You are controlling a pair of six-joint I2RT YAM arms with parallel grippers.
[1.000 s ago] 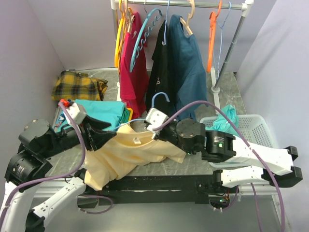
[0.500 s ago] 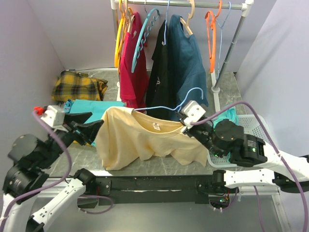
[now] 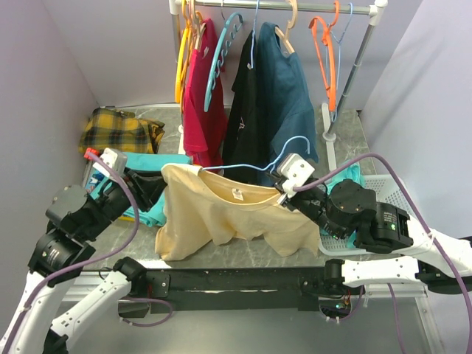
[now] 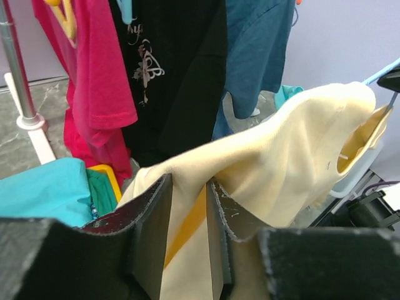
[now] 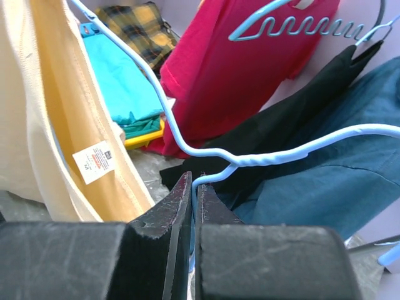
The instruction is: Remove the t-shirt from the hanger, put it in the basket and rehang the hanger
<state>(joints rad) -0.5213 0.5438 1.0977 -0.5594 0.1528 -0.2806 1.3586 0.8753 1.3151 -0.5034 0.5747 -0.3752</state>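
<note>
Top external view: you are holding a cream t-shirt (image 3: 221, 210) stretched out between your two arms, above the near part of the grey table (image 3: 346, 140).
T-shirt: it is hanging on a light blue wire hanger (image 3: 293, 137), whose wire is running into the neck opening; the collar label is facing up and the hem is drooping toward the table's near edge.
Right gripper (image 3: 284, 190): your right wrist view is showing its fingers pressed together on the hanger's wire just below the twisted neck, beside the shirt's right shoulder.
Left gripper (image 3: 156, 184): it is sitting at the shirt's left shoulder. Your left wrist view is showing the fingers (image 4: 156, 212) narrowly apart with a fold of the cream fabric lying between them; you cannot tell whether they are pinching it.
Rail (image 3: 295, 6): it is carrying a red shirt (image 3: 203, 110), a black shirt (image 3: 243, 110) and a dark blue shirt (image 3: 287, 96), with a bare orange hanger and a bare light blue wire one to the right.
Table, left: a yellow plaid cloth (image 3: 118, 131) is lying at the back, and a folded turquoise garment (image 3: 158, 164) is lying just behind your left gripper.
Table, right: a white basket (image 3: 391, 195) is holding a teal garment (image 3: 346, 177), close behind your right arm.
</note>
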